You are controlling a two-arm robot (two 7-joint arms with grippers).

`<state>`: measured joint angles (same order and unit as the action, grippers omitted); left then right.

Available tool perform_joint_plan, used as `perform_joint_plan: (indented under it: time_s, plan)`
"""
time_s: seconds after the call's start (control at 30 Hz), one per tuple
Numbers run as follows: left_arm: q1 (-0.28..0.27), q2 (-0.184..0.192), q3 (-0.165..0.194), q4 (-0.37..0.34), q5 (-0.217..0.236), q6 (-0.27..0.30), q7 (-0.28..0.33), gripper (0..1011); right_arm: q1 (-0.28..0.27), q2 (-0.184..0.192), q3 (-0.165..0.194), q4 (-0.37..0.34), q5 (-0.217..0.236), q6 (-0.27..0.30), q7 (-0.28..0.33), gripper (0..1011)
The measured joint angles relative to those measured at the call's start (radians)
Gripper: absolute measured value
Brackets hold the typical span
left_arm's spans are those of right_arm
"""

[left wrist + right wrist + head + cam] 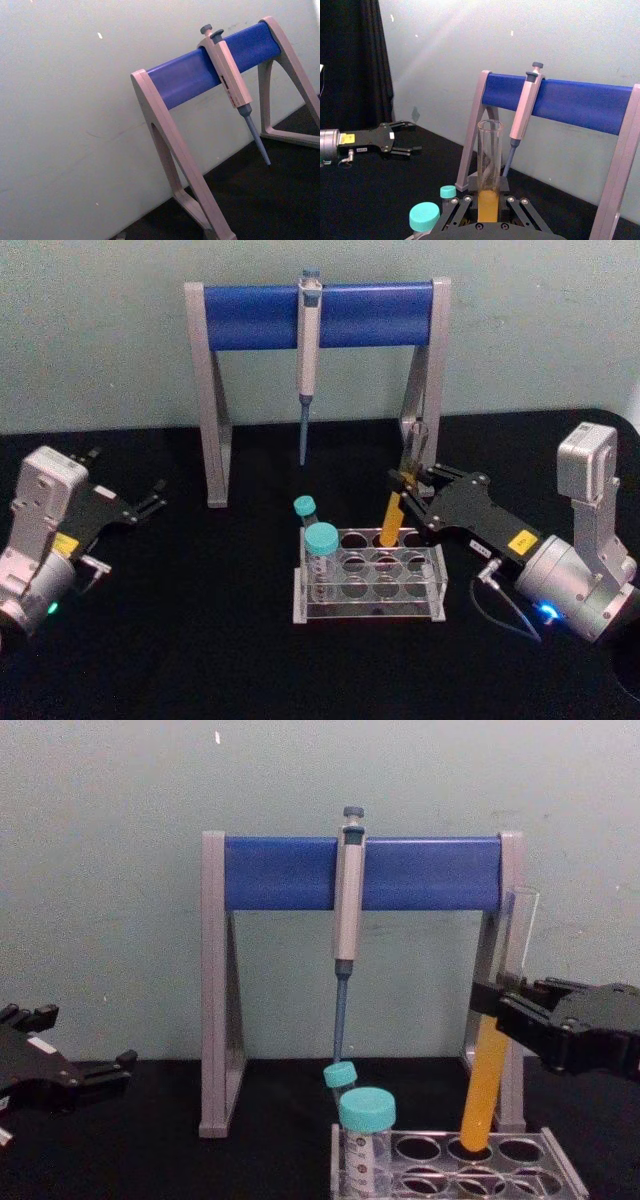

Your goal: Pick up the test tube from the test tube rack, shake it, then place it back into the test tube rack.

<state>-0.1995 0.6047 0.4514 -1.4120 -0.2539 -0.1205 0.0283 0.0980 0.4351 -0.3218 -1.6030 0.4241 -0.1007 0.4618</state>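
I see the test tube rack (370,608) before the pipette stand (250,315), a pipette (308,360) hanging on its bar; two vials (321,552) stand in the rack's left end. Right of them the test tube (393,516) has its foot in a rear hole; the right gripper (400,483) grips it above.

Chest view's lower edge cuts off the test tube rack (497,1167).

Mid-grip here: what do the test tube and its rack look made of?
The test tube: likely glass, clear plastic possible; thin, colourless, glossy wall, orange-yellow liquid showing through its lower part. The test tube rack: probably clear rigid plastic, perhaps acrylic; flat see-through plates with round holes, the black table visible through them.
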Motion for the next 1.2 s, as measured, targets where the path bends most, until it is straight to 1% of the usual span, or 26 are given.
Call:
perform_joint_plan:
  time_s: [0.6,1.2]
  plan:
    - [0.000,0.000,0.000,0.000,0.000,0.000,0.000,1001,0.021,-0.007,-0.012,0.039,0.004,0.001,0.009,226]
    - [0.000,0.000,0.000,0.000,0.000,0.000,0.000,1001,0.037,-0.012,-0.019,0.079,0.007,-0.013,0.026,226]
